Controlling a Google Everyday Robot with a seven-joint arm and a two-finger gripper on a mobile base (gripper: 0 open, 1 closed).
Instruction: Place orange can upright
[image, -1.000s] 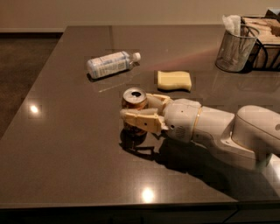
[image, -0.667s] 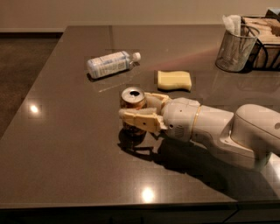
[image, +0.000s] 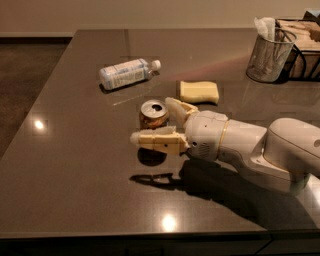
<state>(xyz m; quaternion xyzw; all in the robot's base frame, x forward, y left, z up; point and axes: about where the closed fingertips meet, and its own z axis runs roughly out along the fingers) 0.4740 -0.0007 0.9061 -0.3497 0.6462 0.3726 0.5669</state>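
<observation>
Cream-plastic gripper (image: 152, 120), on a white arm (image: 260, 147) reaching in from the right and held low over the table (image: 70, 165). Its two fingers (image: 157, 141) bracket the orange can (image: 153, 113), one in front and one behind, and are spread wide open, not pinching it.

Orange can: upright between the fingers, silver top and opening facing up, near the middle of the table. It rests on the surface. The open gripper suits the job, since it leaves the can vertical on the table.

Yellow sponge (image: 199, 92): just behind the gripper, apart from the can.

Clear bottle (image: 125, 74): lying on its side, further back and left, white cap to the right.

Wire cup (image: 270, 57) and basket (image: 300, 55): far right corner, well apart from the work.

Step judged: placement done, can released.
</observation>
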